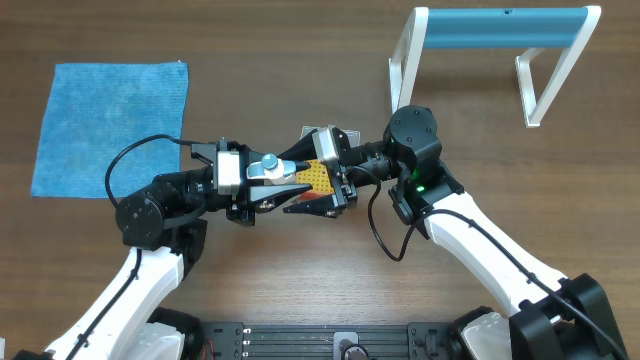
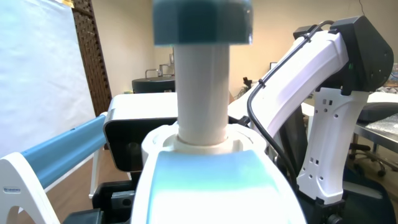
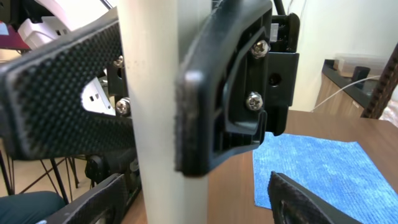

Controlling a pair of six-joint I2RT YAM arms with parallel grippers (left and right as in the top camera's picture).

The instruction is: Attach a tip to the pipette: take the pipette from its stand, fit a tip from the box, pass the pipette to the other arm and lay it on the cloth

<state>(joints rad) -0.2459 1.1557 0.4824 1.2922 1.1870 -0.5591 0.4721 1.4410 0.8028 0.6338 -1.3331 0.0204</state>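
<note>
Left gripper [image 3: 155, 109] pinching pipette [image 2: 200, 93] upright, to the right of the cloth [image 1: 110, 125]; right gripper [image 3: 199, 202] there too, fingers spread around its shaft.

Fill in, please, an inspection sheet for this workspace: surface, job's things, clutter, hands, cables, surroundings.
Surface: brown wooden table.
Job's things: pipette held between both arms at the middle, by the tip box; blue cloth lying flat at the far left; pipette stand at the far right.
Clutter: nothing seen.
Hands: left hand shut on the pipette's white shaft; right hand open, its fingers on either side of the shaft.
Cables: black cable loops beside the right arm; a second one arcs over the left arm.
Surroundings: pegboard behind the table.
</note>
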